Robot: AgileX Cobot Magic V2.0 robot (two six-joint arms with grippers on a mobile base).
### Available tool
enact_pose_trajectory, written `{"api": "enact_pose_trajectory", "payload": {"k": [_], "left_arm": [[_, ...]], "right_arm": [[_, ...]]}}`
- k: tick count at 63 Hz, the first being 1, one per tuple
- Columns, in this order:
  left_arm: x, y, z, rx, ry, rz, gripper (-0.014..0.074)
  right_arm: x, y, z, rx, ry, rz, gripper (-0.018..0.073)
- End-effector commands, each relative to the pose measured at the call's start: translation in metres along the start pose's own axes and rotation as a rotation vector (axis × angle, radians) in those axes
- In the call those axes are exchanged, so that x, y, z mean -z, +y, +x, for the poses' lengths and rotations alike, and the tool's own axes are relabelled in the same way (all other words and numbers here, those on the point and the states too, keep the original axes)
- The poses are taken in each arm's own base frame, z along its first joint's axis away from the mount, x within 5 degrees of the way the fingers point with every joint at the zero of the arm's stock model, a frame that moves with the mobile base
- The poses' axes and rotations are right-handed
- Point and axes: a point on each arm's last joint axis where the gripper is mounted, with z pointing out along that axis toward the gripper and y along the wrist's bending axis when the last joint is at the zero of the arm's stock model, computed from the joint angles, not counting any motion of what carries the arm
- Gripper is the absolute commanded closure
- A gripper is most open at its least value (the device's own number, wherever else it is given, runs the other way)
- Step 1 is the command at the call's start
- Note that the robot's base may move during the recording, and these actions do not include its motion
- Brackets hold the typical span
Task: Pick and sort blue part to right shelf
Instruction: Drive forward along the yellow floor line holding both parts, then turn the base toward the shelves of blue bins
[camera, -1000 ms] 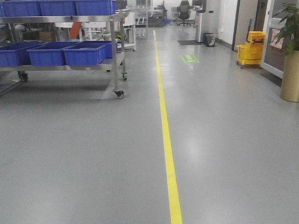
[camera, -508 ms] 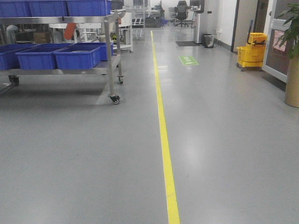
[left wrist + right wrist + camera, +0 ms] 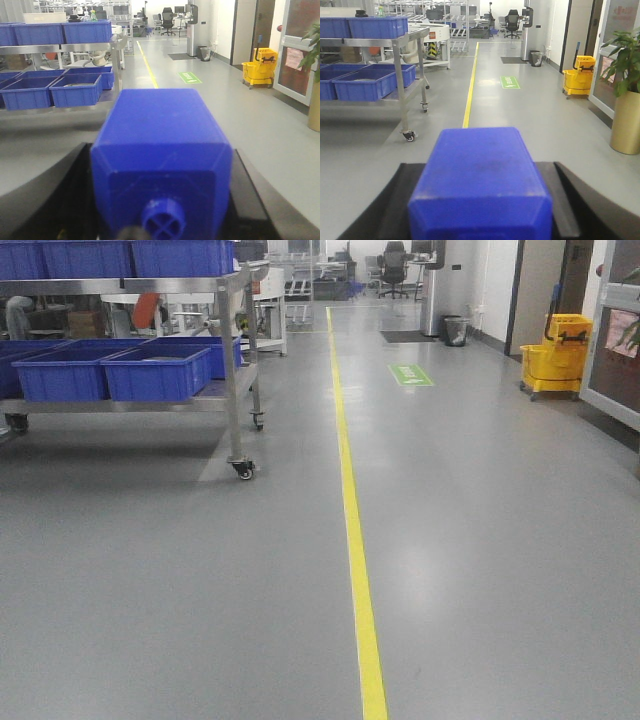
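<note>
On a grey workshop floor split by a long yellow painted floor line, the robot's left claw is clenched on the small matte blue plastic bottle-shaped part. Black fingers press both its flanks, and its round, cross-marked cap points back at the wrist camera. The blue part is held above the floor, covering the line's near stretch in that view. The right claw grasps a second, squat blue plastic block the same way.

Left of the line stands a stainless-steel wheeled rack carrying open-top blue plastic bins on two tiers. Its nearest castor is near the line but apart from it. Both held pieces are well apart from the rack.

Right of the line lie a green rectangular floor marking and, farther right, a yellow plastic mop bucket. A leafy plant in a tall gold pot stands well right of the line, and a grey waste bin sits beyond the marking.
</note>
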Motion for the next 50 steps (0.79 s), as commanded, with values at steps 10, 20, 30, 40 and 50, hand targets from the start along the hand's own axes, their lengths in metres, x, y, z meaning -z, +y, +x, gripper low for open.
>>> {"api": "enact_pose_trajectory", "payload": {"k": [10, 20, 30, 40, 50], "left_arm": [[0.0018, 0.0006, -0.0175, 0.000, -0.110, -0.009, 0.0212], [0.0018, 0.0006, -0.0175, 0.000, -0.110, -0.009, 0.0212], [0.0018, 0.0005, -0.0175, 0.000, -0.110, -0.007, 0.0212], [0.0018, 0.0005, -0.0175, 0.000, -0.110, -0.007, 0.0212], [0.0018, 0.0005, -0.0175, 0.000, -0.110, -0.007, 0.0212]], "right_arm": [[0.0006, 0.0001, -0.0183, 0.005, -0.114, 0.005, 0.0125], [0.0006, 0.0001, -0.0183, 0.005, -0.114, 0.005, 0.0125], [0.0006, 0.0001, -0.0183, 0.005, -0.114, 0.005, 0.0125], [0.0006, 0.0001, -0.0183, 0.005, -0.114, 0.005, 0.0125], [0.0006, 0.0001, -0.0183, 0.005, -0.114, 0.005, 0.0125]]}}
